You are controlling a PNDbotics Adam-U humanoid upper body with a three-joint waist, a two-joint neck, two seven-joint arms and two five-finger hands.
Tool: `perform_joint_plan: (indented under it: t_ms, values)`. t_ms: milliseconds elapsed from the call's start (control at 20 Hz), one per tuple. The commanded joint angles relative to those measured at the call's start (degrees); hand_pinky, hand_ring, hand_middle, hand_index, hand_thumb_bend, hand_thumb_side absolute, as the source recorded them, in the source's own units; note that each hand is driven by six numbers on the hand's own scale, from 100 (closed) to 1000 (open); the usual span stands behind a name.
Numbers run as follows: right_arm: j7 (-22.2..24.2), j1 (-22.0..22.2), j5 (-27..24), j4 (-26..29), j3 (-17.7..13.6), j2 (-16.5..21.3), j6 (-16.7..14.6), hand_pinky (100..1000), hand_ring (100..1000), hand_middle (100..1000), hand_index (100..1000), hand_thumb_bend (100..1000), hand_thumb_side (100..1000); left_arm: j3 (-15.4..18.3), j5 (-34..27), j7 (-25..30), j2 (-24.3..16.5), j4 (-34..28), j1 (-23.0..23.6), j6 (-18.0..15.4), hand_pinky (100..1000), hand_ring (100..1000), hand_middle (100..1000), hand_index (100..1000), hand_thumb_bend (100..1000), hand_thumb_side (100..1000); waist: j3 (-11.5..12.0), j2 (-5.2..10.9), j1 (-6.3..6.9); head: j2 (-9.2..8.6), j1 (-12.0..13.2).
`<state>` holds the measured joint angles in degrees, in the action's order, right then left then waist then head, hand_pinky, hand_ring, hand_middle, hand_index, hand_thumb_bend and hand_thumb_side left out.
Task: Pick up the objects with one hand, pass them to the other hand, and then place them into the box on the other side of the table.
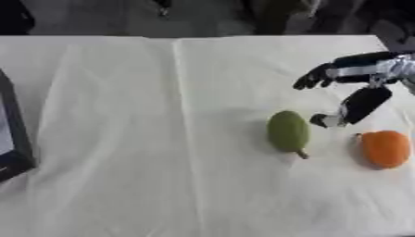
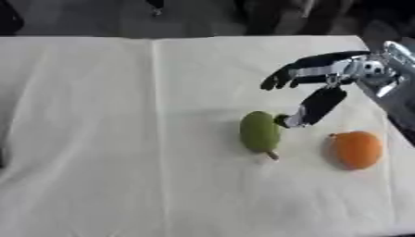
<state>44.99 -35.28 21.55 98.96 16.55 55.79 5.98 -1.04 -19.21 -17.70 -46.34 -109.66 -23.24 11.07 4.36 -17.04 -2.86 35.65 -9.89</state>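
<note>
Worktop under white cloth; dark box at left edge. Green pear right of centre, long axis near-far, stem toward camera. Orange fruit just right of it (apart). Right robot hand released, empty, thumb tip near pear's far end.

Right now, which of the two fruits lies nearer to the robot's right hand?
The green pear-shaped fruit is nearer: the thumb of the open right hand hangs just beside it. The orange fruit lies farther to the right, apart from the hand.
</note>
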Motion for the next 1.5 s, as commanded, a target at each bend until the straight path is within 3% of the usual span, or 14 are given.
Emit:
perform_joint_plan:
  t_ms: [50,650,1050,1150,1250,1300,1350,1500]
  values:
    - [-0.5,-0.6,2.2,-0.2,0.4,0.8,0.0,916,939,902,979,308,375,0.8,-0.1,-0.2,-0.9,-1.0,-0.7,0.0,849,828,738,853,100,707,0.1,0.77,0.3,-0.44,0.2]
    - [-2.4,-2.1,11.7,-7.4,4.2,-3.9,-0.6,915,935,898,999,393,376,1.0,-0.6,-1.1,0.0,-1.3,-0.5,0.0,846,823,723,837,100,717,0.6,0.23,0.78,-0.22,0.3]
    - [-5.2,-3.0,17.4,-12.0,5.7,-6.6,-0.9,900,910,861,946,461,341,1.1,-0.8,-1.6,0.5,-1.5,-0.3,0.0,845,820,715,823,100,720,1.0,-0.28,0.96,-0.42,0.3]
    - [-6.1,-3.0,17.9,-12.6,5.7,-6.9,-0.7,889,887,784,884,434,314,1.1,-0.7,-1.7,0.5,-1.6,-0.2,-0.1,844,820,713,818,100,720,1.0,-0.34,1.01,-0.39,0.3]
    - [-7.5,-2.8,17.1,-12.7,5.4,-7.0,0.2,870,852,672,782,369,211,1.2,-0.7,-1.8,0.4,-1.6,-0.1,-0.1,844,819,711,811,100,721,0.9,-0.34,1.02,-0.32,0.4]
    - [-8.4,-2.7,16.3,-12.4,5.1,-7.0,1.0,867,848,659,771,361,198,1.2,-0.7,-1.8,0.4,-1.6,-0.1,-0.1,844,819,711,810,100,721,0.9,-0.33,1.02,-0.3,0.4]
    - [-9.6,-2.5,15.2,-11.8,4.7,-7.0,2.0,847,801,590,695,278,123,1.3,-0.7,-1.8,0.4,-1.6,-0.1,0.0,844,819,710,806,100,720,0.9,-0.3,1.04,-0.28,0.5]
    - [-13.0,-1.8,11.3,-8.5,3.5,-6.4,5.4,806,732,517,611,135,100,1.3,-0.6,-1.8,0.4,-1.7,0.0,-0.1,845,818,708,802,100,719,0.7,-0.22,1.05,-0.36,0.6]
